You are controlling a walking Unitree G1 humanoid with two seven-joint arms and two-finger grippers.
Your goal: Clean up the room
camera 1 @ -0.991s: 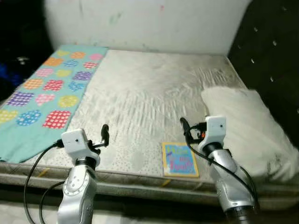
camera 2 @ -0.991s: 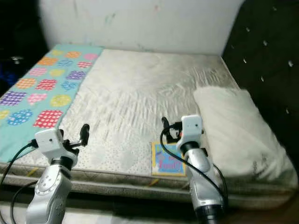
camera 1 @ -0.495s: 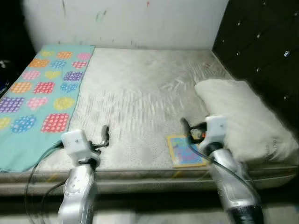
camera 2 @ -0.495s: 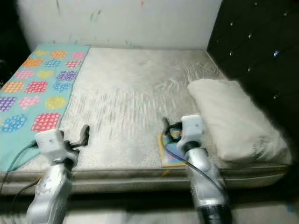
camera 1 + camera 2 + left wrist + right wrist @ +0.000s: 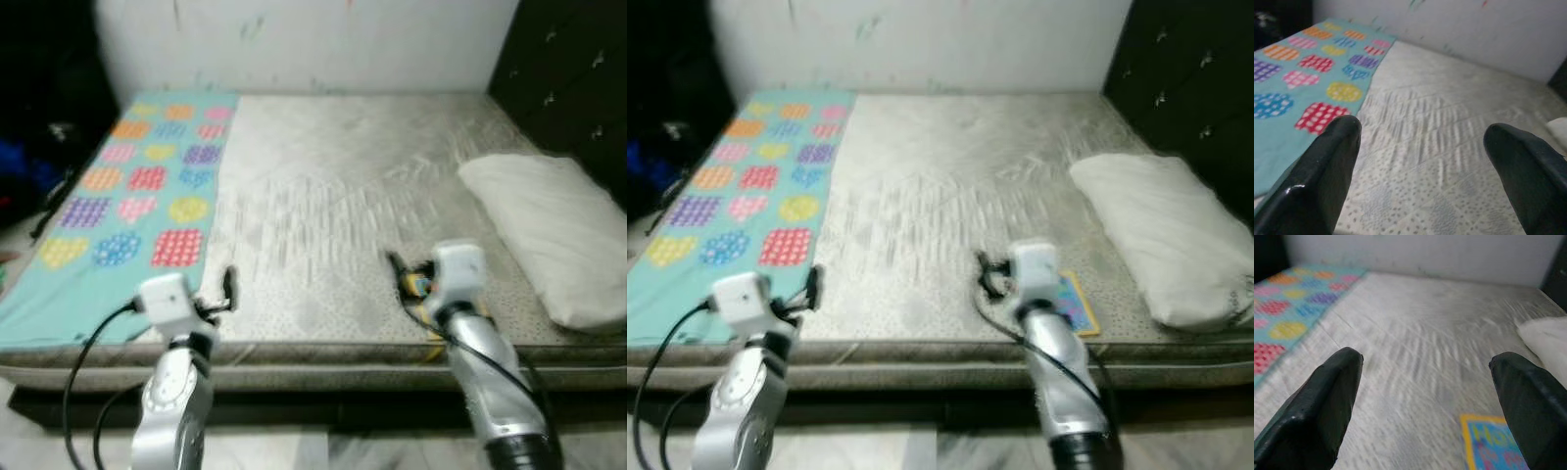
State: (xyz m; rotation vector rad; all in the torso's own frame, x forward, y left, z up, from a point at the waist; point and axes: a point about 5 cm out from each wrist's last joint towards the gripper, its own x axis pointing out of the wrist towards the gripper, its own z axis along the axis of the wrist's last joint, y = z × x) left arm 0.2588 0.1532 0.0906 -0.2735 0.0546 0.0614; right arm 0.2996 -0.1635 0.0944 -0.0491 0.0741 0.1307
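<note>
Both grippers spread wide, empty: left gripper (image 5: pixel 1425 161) lower left, right gripper (image 5: pixel 1425 396) lower centre. Book (image 5: pixel 1076 304) lies at mattress (image 5: pixel 343 176) front edge, lower right, beside pillow (image 5: pixel 1161 230). Risk: clumsy nudge slides it off.

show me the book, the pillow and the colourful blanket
book (image 5: pixel 1080 305), right eye view, on its cover beside the right arm
pillow (image 5: pixel 549 235), left eye view, on its middle
colourful blanket (image 5: pixel 137 201), left eye view, among the patterned patches
</note>
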